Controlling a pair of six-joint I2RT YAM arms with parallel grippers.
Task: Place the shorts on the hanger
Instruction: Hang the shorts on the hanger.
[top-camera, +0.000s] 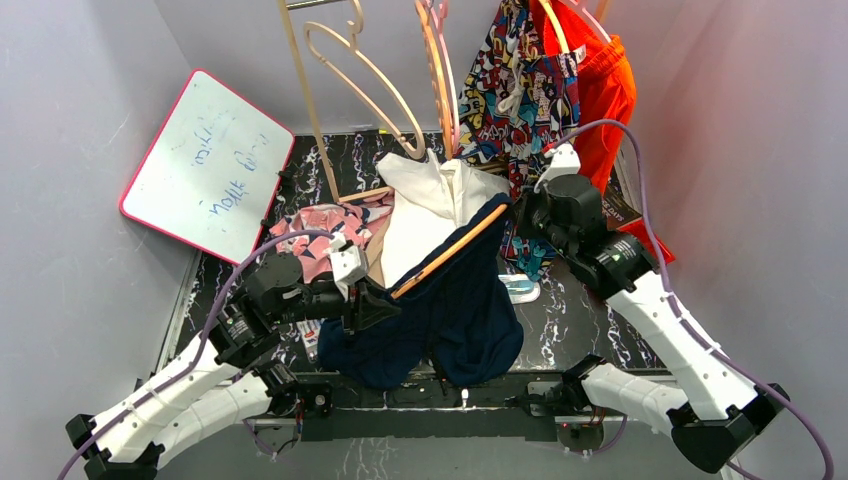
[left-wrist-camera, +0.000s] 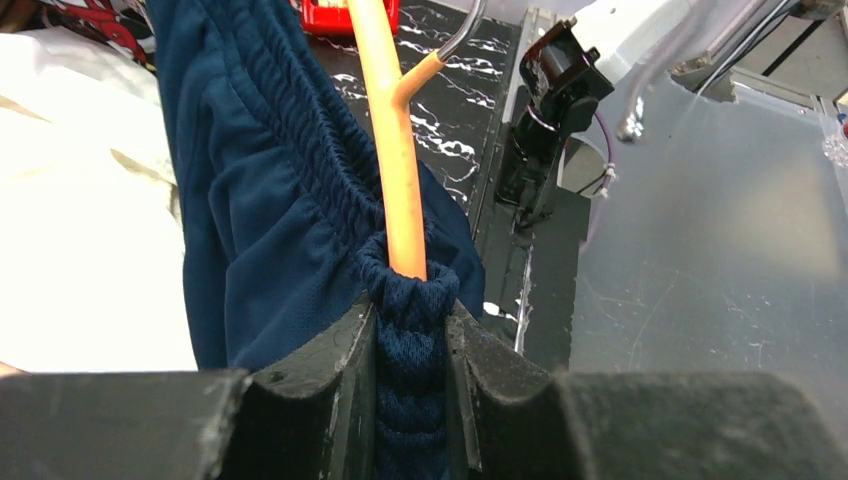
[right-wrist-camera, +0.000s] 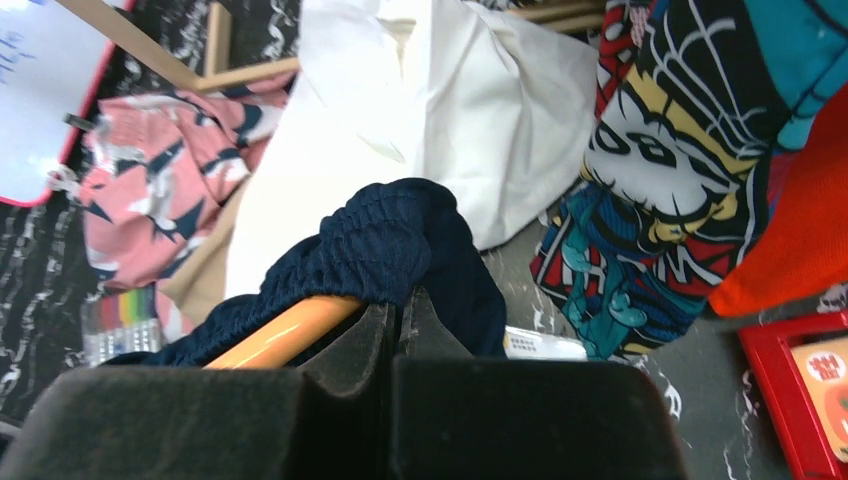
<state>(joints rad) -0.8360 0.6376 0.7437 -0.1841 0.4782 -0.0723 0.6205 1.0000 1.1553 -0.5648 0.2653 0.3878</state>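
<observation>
The navy shorts (top-camera: 460, 310) hang by their elastic waistband from the orange-tan hanger (top-camera: 450, 252), which slants up to the right above the table. My left gripper (top-camera: 378, 303) is at the hanger's lower left end. In the left wrist view it (left-wrist-camera: 410, 320) is shut on the bunched waistband (left-wrist-camera: 270, 180), and the hanger (left-wrist-camera: 395, 150) runs down into that fold. My right gripper (top-camera: 515, 215) is at the upper right end. In the right wrist view its jaws (right-wrist-camera: 405, 305) are shut at the waistband's edge (right-wrist-camera: 390, 240), beside the hanger (right-wrist-camera: 280, 335).
Under the shorts lie a white cloth (top-camera: 425, 210) and a pink patterned cloth (top-camera: 320, 235). At the back hang pale hangers (top-camera: 350, 70), a pink hanger (top-camera: 445, 60), comic-print shorts (top-camera: 515, 90) and orange shorts (top-camera: 605, 90). A whiteboard (top-camera: 205, 165) leans at the left.
</observation>
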